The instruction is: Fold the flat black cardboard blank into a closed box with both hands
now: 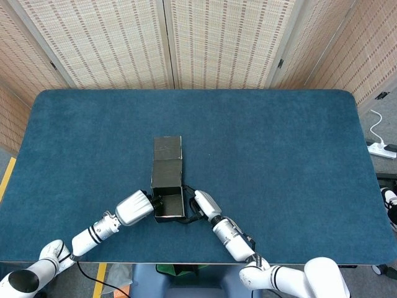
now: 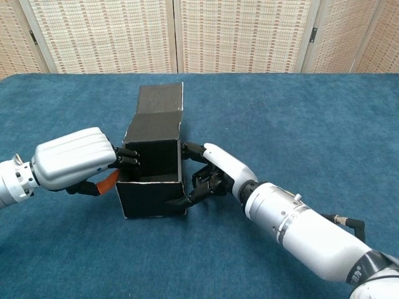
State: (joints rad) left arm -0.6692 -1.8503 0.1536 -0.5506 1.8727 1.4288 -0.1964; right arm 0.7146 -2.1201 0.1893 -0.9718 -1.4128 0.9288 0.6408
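Head view: the black cardboard box (image 1: 167, 197) sits partly erected near the front edge of the blue table (image 1: 279, 155), its lid flap (image 1: 167, 148) lying flat away from the robot. The hands flank it, apparently to keep the walls upright.

Chest view: the left hand (image 2: 78, 159) presses its fingers (image 2: 128, 156) over the left wall's rim, with its orange thumb tip against the outside. The right hand (image 2: 212, 175) braces curled fingers against the right wall. Both hands grip the box; the top remains open.

No legible txt, labels or nos. anywhere in either view.
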